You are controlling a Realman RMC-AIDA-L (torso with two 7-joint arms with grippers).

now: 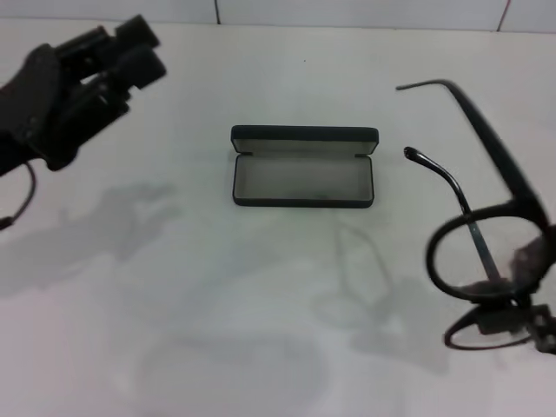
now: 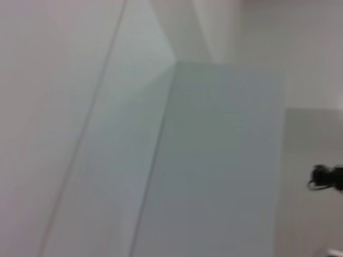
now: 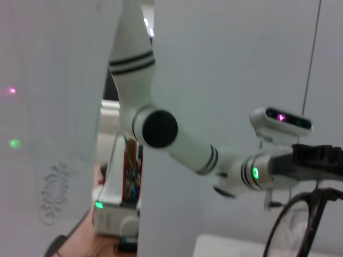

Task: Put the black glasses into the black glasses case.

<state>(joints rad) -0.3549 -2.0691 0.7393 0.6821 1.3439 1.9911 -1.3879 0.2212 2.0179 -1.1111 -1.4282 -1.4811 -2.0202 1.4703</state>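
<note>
The thick black-framed glasses [image 1: 486,252] hung raised to the right of the open matte black clamshell case [image 1: 302,167] on the white counter [image 1: 261,330], clamped in the right pincer [image 1: 530,317]. Their unfolded temple arms could catch the case's rim. The left pincer [image 1: 130,43], whose state I cannot tell, was in motion left of the case.

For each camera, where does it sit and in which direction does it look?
Head: looks down on the table, the open black glasses case, the left gripper and the lifted black glasses.
Left wrist: faces blank walls; no own fingers.
Right wrist: faces the robot's left arm.
Shared: glasses in head and right wrist.
</note>
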